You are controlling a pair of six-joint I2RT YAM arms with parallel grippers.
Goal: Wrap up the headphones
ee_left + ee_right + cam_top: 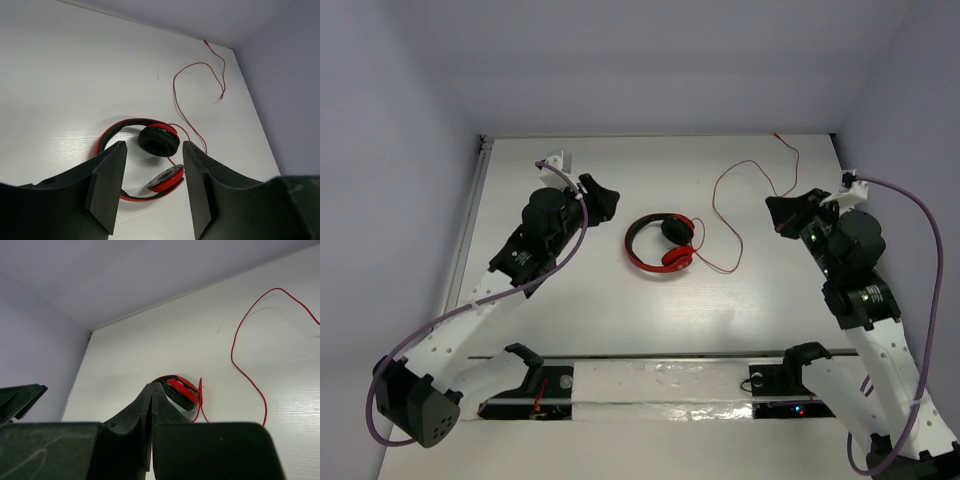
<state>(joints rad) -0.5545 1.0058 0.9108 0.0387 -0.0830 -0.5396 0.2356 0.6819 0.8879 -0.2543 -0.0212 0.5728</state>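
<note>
The red headphones (660, 243) lie flat on the white table (600, 300) at the middle, earcups to the right, headband curving left. Their thin red cable (725, 215) loops right and runs up to the far edge. My left gripper (603, 200) is open and empty, left of the headphones and apart from them. In the left wrist view the headphones (150, 150) show between the open fingers (107, 185). My right gripper (782, 213) is shut and empty, right of the cable loop. The right wrist view shows an earcup (182, 390) and the cable (245, 375) beyond the gripper (152, 386).
Grey walls close the table on the left, far and right sides. A metal rail (470, 215) runs along the left edge. Thick purple robot cables (925, 230) hang by each arm. A dark slot with brackets (650, 385) crosses the near edge.
</note>
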